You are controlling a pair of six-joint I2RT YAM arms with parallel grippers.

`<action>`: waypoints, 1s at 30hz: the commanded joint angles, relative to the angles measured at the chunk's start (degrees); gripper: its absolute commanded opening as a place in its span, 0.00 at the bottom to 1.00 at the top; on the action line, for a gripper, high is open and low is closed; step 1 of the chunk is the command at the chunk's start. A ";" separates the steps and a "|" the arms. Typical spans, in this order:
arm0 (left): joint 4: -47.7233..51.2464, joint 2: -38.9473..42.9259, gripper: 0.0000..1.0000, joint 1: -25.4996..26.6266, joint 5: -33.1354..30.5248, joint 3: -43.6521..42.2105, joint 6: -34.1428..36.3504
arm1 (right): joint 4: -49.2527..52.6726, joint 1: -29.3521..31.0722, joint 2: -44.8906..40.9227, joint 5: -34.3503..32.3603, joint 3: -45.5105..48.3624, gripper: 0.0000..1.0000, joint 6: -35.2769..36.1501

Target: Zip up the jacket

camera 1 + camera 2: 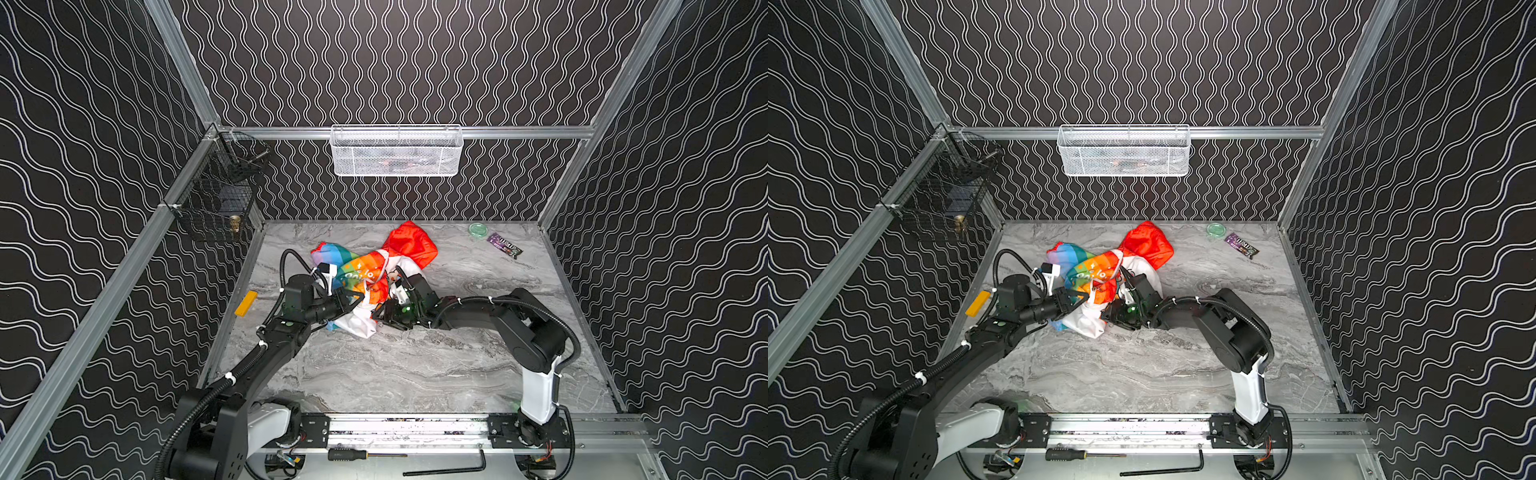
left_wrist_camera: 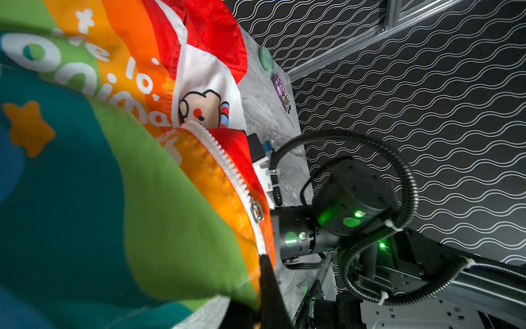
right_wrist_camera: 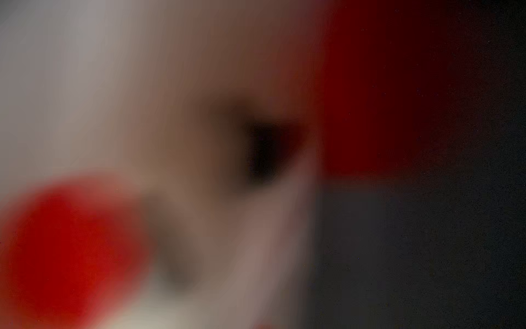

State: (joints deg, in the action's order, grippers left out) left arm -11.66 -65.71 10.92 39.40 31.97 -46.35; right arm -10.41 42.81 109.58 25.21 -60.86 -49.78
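Robotics lab test cell: an aluminium frame holds black wavy-patterned wall panels around a grey marble-look tabletop. A left arm and right arm mount on a front rail; a screwdriver and hex key lie beside it.

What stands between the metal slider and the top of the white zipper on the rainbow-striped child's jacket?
Nothing foreign shows. The metal slider sits near the hem of the rainbow-striped child's jacket; beyond it the white zipper teeth bend over a fold.
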 commanded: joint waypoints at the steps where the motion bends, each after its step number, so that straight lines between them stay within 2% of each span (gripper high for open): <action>1: 0.50 0.15 0.00 -1.43 0.65 0.05 1.14 | 5.38 -2.24 -6.59 -5.21 -0.05 0.66 5.69; 4: 0.43 -0.10 0.00 -2.51 1.50 -0.23 1.35 | 9.61 -7.10 -12.19 -9.01 0.57 0.76 9.15; 7: -0.56 -0.30 0.00 -3.07 2.21 -0.79 0.90 | 12.09 -14.10 -13.83 -9.37 -0.22 0.81 11.01; 10: -1.26 -0.47 0.00 -3.28 2.58 -1.28 0.55 | 13.16 -20.77 -11.77 -9.66 -3.00 0.84 11.63; 13: -1.82 -0.56 0.00 -3.38 2.63 -1.87 0.05 | 12.07 -24.75 -6.82 -9.32 -7.70 0.85 11.88; 19: -2.21 -0.44 0.00 -3.45 3.32 -2.83 -0.23 | 10.19 -28.10 7.75 -6.66 -20.04 0.85 9.65; 26: -0.73 0.48 0.00 -3.53 3.39 -3.55 0.31 | 8.18 -28.70 19.68 -6.00 -31.92 0.85 6.95; 30: -0.03 0.84 0.00 -3.71 3.27 -3.93 0.66 | 7.99 -28.79 25.41 -5.70 -38.02 0.80 5.13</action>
State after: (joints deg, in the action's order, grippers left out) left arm -11.81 -65.23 7.44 41.95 28.23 -46.39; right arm -0.84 14.06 132.92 18.83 -96.23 -42.81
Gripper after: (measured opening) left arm 0.060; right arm 0.813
